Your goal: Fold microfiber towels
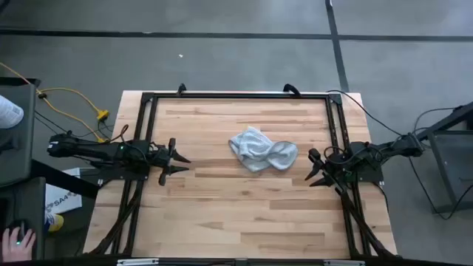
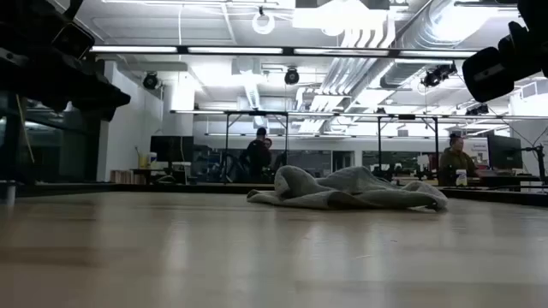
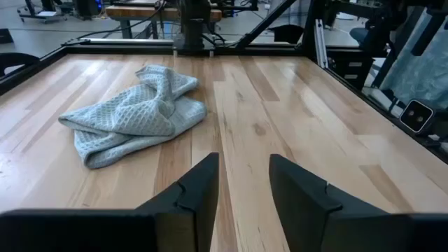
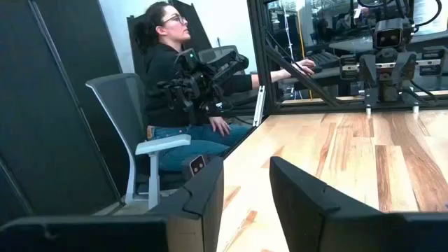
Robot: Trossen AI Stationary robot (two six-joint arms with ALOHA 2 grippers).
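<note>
The microfiber towel [image 1: 262, 151], light grey-white and nubbly, lies crumpled in a heap at the middle of the wooden table, a little toward the far side. It also shows in the low view [image 2: 351, 192] and the left wrist view [image 3: 133, 112]. My left gripper [image 1: 177, 164] hovers open at the table's left side, well short of the towel, its fingers [image 3: 203, 189] level and pointing toward the table's right. My right gripper [image 1: 314, 168] stands open at the right side, just clear of the towel's right end, with nothing between its fingers [image 4: 210, 189].
A black metal frame [image 1: 236, 96] runs around the tabletop. A person [image 4: 175, 70] sits on a chair beyond the table's left edge, and a hand [image 1: 18, 240] rests on a mouse at the lower left. Bare wood lies on the table's near half.
</note>
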